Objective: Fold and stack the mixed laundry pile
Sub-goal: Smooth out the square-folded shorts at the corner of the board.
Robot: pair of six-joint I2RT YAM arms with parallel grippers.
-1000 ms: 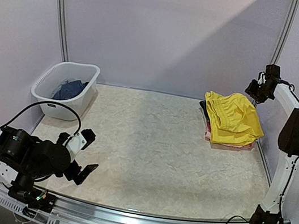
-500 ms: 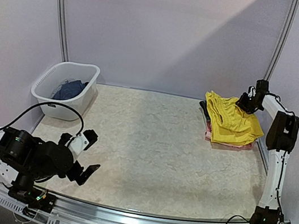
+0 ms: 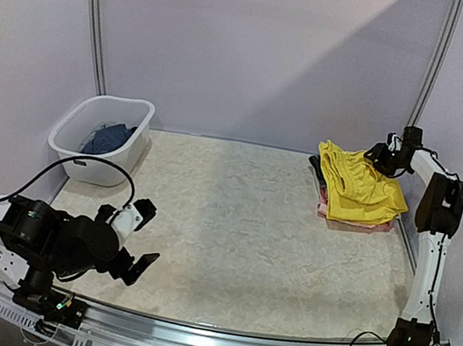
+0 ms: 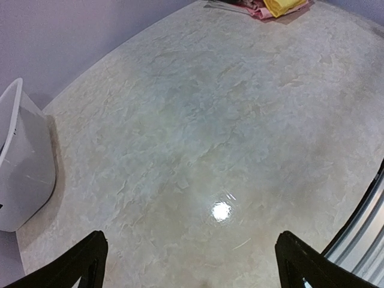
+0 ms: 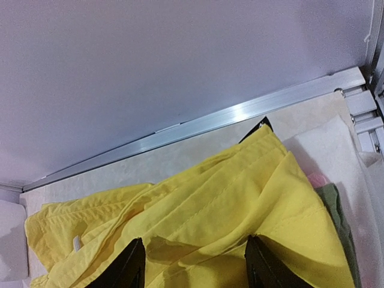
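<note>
Laundry pile (image 3: pixel 360 199): mostly a folded stack at the far right of the tabletop, with one piece apart at the far left.
Basket (image 3: pixel 76 143): white and slotted, in the far left corner near the wall. A dark blue garment (image 3: pixel 111 137) lies bunched inside it.
Left pincer (image 3: pixel 143 236): wide open and holding nothing, held high over the near left of the tabletop, well apart from basket and stack.
Tabletop (image 3: pixel 241 219): pale and marbled, with a broad open stretch between basket and stack that gives room to spread a garment.
Stack: yellow shorts (image 3: pixel 359 181) on top, a pink garment (image 3: pixel 323 208) showing beneath at the near edge, and an olive-green garment (image 5: pixel 337 210) peeking out at the side.
Right pincer (image 3: pixel 383 156): at the far edge of the shorts, jaws apart astride a ridge of yellow cloth; nothing looks pinched.
Step in hand: probably setting or tidying the shorts on the stack.
Next move: likely the right arm lifts clear without dragging cloth. Then the blue garment has to come out over the basket rim, which suits the left arm.
Edges: the stack sits close to the back rail (image 5: pixel 198 129) and the right wall, so that arm has little room there.
</note>
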